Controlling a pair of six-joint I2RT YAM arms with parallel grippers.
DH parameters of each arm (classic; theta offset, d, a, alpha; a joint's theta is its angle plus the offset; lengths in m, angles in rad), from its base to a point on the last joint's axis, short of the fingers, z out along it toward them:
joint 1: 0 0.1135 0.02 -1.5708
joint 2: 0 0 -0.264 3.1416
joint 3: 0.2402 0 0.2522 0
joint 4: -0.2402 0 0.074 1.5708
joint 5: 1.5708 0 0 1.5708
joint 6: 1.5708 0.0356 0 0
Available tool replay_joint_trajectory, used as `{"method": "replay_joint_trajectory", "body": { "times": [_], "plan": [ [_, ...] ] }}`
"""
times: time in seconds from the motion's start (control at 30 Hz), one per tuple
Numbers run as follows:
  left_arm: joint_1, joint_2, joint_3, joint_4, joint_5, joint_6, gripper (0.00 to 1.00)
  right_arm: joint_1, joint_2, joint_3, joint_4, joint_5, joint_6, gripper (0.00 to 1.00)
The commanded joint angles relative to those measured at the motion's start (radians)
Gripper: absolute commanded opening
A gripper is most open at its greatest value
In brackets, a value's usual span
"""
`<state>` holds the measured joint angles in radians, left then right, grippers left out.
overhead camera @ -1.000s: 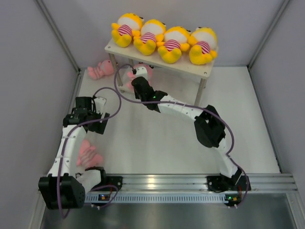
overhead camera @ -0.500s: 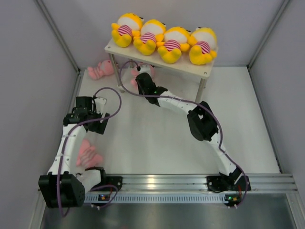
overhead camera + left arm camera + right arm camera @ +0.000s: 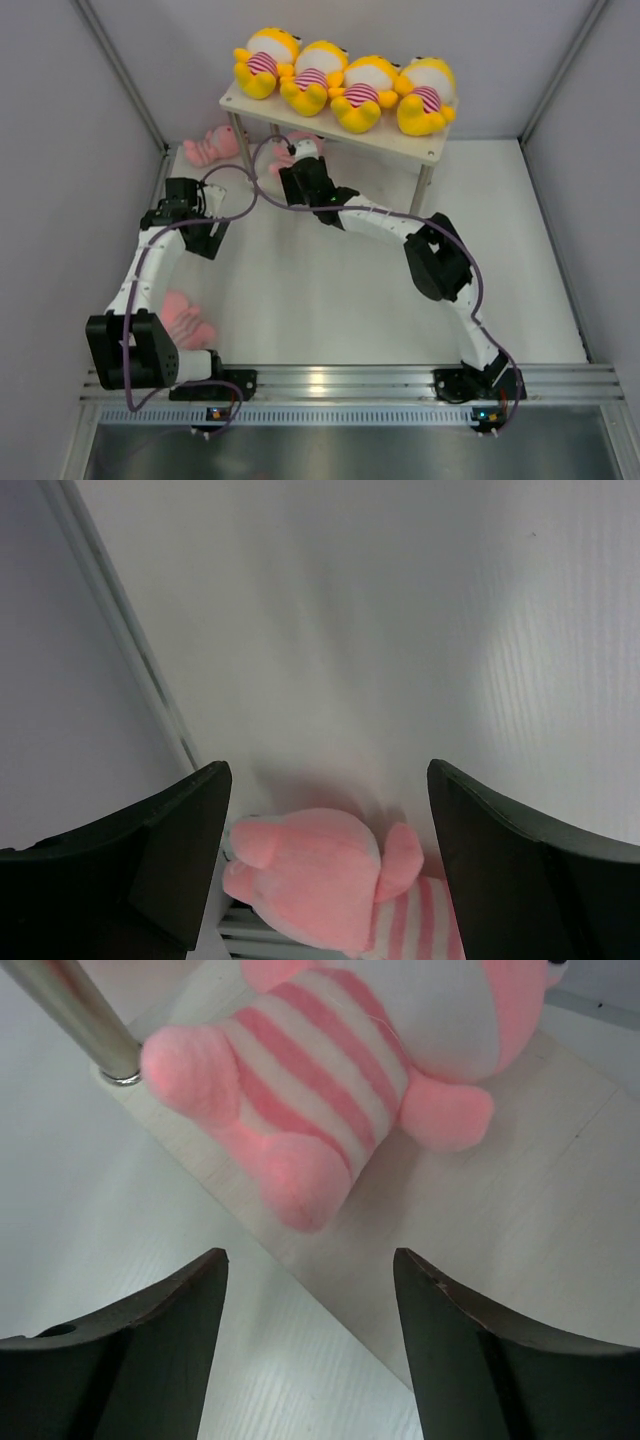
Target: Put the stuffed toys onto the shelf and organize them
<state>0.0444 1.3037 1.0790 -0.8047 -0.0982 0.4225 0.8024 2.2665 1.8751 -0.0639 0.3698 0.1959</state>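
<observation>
Four yellow stuffed toys (image 3: 345, 85) sit abreast on the shelf's (image 3: 405, 142) top board. A pink toy (image 3: 350, 1050) lies on its back on the lower board (image 3: 510, 1210), striped belly up. My right gripper (image 3: 297, 163) (image 3: 310, 1255) is open just in front of it, nothing between the fingers. Another pink toy (image 3: 208, 146) lies on the floor left of the shelf, and my left gripper (image 3: 190, 197) (image 3: 326, 770) hangs open a little short of it. The left wrist view shows a pink toy (image 3: 305, 875) low between its spread fingers, untouched. A third pink toy (image 3: 185, 322) lies by the left arm's base.
A metal shelf leg (image 3: 80, 1020) stands just left of the toy on the lower board. The left wall (image 3: 60, 200) runs close beside the left arm. The aluminium rail (image 3: 350, 380) crosses the near edge.
My right gripper has opened and let go of the pink toy on the lower board. My left gripper has moved back towards the pink toy on the floor beside the shelf.
</observation>
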Motion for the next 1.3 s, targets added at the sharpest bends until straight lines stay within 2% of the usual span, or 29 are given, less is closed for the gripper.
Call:
{"method": "replay_joint_trajectory", "body": {
  "times": [0.0,0.17,0.3,0.43,0.53,0.67,1.03,1.17,1.27],
  "plan": [
    [0.002,0.049,0.074,0.146,-0.098,0.041,0.85,0.037,-0.169,-0.045,0.095,0.017,-0.058,0.68],
    [-0.001,0.121,0.134,0.292,-0.164,0.077,0.80,0.060,-0.275,-0.174,0.125,0.029,-0.076,0.70],
    [-0.001,0.242,0.203,0.354,-0.215,0.091,0.76,0.080,-0.393,-0.293,0.194,0.052,-0.108,0.71],
    [-0.001,0.362,0.326,0.354,-0.202,0.081,0.74,0.087,-0.456,-0.370,0.199,0.043,-0.122,0.70],
    [0.000,0.462,0.427,0.351,-0.198,0.068,0.65,0.090,-0.507,-0.424,0.211,0.023,-0.138,0.70],
    [0.003,0.618,0.568,0.351,-0.219,0.062,0.60,0.103,-0.591,-0.494,0.225,0.014,-0.150,0.70],
    [0.032,0.920,0.970,0.349,-0.210,-0.056,0.63,0.152,-0.752,-0.654,0.248,0.024,-0.228,0.70],
    [0.048,1.011,1.050,0.351,-0.210,-0.079,0.62,0.167,-0.786,-0.685,0.246,0.044,-0.245,0.70],
    [0.057,1.040,1.064,0.352,-0.141,-0.096,0.62,0.170,-0.791,-0.696,0.245,0.052,-0.257,0.70]
  ]
}}
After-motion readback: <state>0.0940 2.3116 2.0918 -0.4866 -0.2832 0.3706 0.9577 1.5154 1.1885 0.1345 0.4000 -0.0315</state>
